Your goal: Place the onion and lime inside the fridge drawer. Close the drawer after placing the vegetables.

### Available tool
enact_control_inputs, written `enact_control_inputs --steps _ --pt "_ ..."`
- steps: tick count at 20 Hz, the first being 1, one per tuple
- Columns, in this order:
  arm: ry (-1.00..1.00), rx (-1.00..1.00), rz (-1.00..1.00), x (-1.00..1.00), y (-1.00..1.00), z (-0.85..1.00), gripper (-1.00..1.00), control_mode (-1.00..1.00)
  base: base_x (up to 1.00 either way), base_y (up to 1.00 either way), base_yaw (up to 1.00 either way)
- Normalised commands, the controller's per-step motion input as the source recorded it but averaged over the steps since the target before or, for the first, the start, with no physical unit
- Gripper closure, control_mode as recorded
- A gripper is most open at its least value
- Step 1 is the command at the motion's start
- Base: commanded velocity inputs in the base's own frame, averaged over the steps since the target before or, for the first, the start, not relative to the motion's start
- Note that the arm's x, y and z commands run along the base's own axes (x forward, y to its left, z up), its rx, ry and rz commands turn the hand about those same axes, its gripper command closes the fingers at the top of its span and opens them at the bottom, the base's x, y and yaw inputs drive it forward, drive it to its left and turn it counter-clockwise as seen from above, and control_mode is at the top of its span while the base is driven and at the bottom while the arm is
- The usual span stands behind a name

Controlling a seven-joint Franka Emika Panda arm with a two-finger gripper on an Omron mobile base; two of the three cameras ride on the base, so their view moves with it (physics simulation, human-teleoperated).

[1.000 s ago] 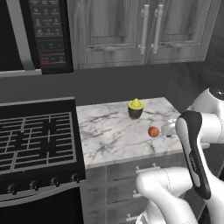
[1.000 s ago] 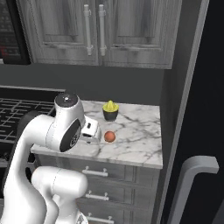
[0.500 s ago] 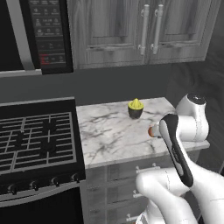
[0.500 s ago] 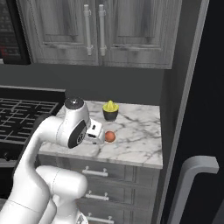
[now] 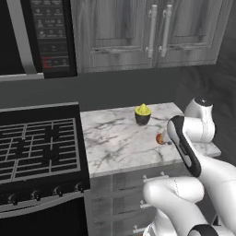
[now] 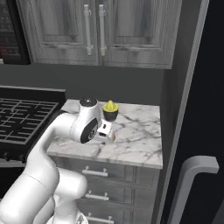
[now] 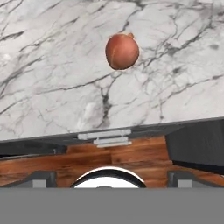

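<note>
The white arm [image 6: 72,131] bends over the marble worktop [image 6: 135,135], its wrist hiding most of the onion [image 6: 113,137], while a yellow-green pointed thing in a dark cup [image 6: 110,111] stands near the back edge.

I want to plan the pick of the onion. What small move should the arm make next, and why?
Probably bring the claw forward and down over the onion. In the hand view the onion lies free on the marble counter, ahead of the fingertips and not between them, so nothing is held yet. Whether the claw is open is unclear.
</note>
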Motion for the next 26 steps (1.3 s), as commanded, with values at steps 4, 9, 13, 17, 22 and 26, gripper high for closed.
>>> enact_control_inputs --steps 4,9,13,17,22,26 --pt "0.08 0.00 0.00 0.52 0.00 -0.30 -1.00 -1.00 0.00 0.00 0.00" --pt "0.03 0.00 0.00 0.50 0.00 -0.25 -1.00 -1.00 0.00 0.00 0.00" --pt "0.01 0.00 0.00 0.40 0.00 -0.26 -1.00 -1.00 0.00 0.00 0.00" --pt "0.00 0.00 0.00 0.37 0.00 -0.32 -1.00 -1.00 0.00 0.00 0.00" --pt "0.00 0.00 0.00 0.24 -0.02 -0.33 -1.00 -1.00 0.00 0.00 0.00" --pt "0.01 0.00 0.00 0.31 -0.09 -0.24 -1.00 -1.00 0.00 0.00 0.00"
